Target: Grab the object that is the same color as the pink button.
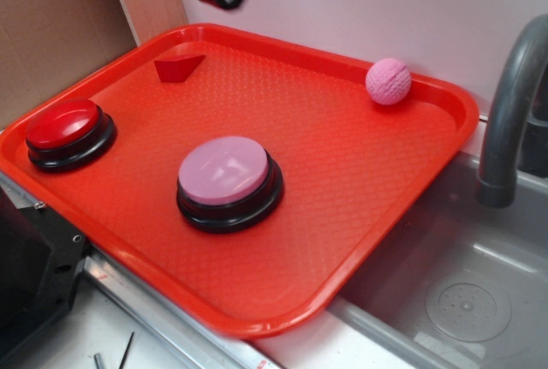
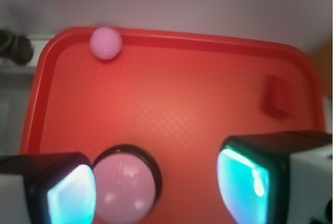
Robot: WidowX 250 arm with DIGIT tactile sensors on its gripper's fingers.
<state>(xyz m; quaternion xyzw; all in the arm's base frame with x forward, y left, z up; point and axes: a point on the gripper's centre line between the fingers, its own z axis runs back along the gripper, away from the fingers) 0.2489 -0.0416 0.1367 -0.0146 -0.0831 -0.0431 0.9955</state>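
Fingers (image 2: 70,195) spread wide, empty, hovering above pink button (image 2: 124,186). Red tray (image 2: 171,109) between. Pink ball (image 2: 106,42) far off at tray's rim, blurry, seemingly touching. Approach from above; rim crowds outer finger.

The tray (image 1: 360,181) is bright red with a fine woven grid. The ball (image 1: 389,81) is pink and dimpled; the pink button (image 1: 224,169) is glossy light pink on black. The fingers (image 2: 70,195) glow what looks like cyan, though blurred.
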